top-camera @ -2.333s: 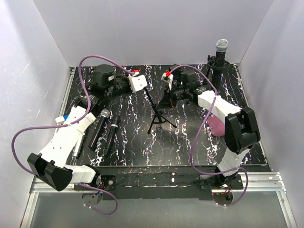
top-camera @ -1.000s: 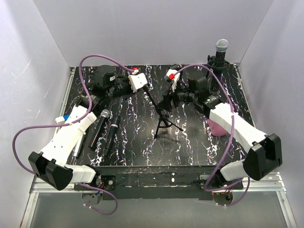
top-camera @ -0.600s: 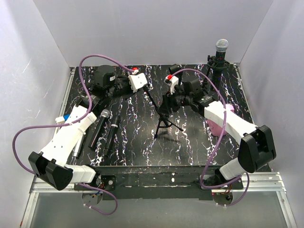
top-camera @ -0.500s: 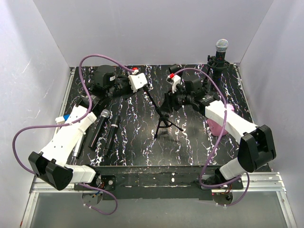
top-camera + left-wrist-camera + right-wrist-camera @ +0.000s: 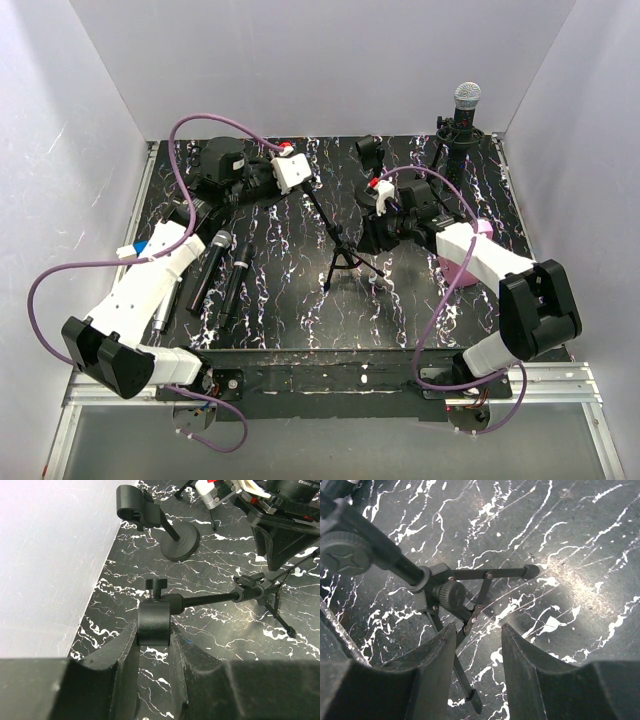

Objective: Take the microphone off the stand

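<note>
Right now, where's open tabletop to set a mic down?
Open: the near table strip between the two lying microphones and the tripod stand. Crowded: mid-table, where the left gripper and right gripper sit at the stand, and beside the pink object on the right.

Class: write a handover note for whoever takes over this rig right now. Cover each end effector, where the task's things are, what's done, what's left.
Left end effector: shut on the tripod stand's empty clip.
Right end effector: open, above the tripod's legs.
Silver-headed microphone: upright in the corner stand, far right.
Done: tripod clip empty; two microphones lie loose at left.
To do: lift the silver-headed microphone out.
</note>
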Tool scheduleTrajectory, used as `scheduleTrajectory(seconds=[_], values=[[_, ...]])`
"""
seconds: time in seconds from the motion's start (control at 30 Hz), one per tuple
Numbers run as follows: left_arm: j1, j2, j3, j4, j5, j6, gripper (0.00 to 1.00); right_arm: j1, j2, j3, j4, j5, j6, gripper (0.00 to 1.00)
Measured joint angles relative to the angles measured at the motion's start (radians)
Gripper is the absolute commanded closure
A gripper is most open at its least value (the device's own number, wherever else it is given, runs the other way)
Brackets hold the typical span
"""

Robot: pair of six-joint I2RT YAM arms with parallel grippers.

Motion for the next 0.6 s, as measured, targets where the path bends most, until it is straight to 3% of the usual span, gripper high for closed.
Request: scheduleTrajectory(seconds=[0.07,0.1,0.17,0.3,0.6], values=[[0.0,0.003,0.0,-0.002,0.0,0.0,1.0,0.0,-0.005,0.0,-0.003,-0.021,-0.011,0.36],[0.0,0.005,0.0,0.0,0.0,0.0,1.0,0.0,-0.013,0.002,-0.007,-0.045,-0.016,0.23],[0.0,0.005,0.0,-0.002,0.0,0.0,1.0,0.0,-0.035,0.014,-0.019,-0.1,-0.016,0.19],[-0.001,0.006,0.0,-0.006,0.0,0.0,1.0,0.003,-0.053,0.089,0.003,-0.163,0.038,0.15],[-0.001,0.006,0.0,-0.006,0.002,0.001,1.0,0.003,0.031,0.193,0.06,-0.155,0.146,0.18]])
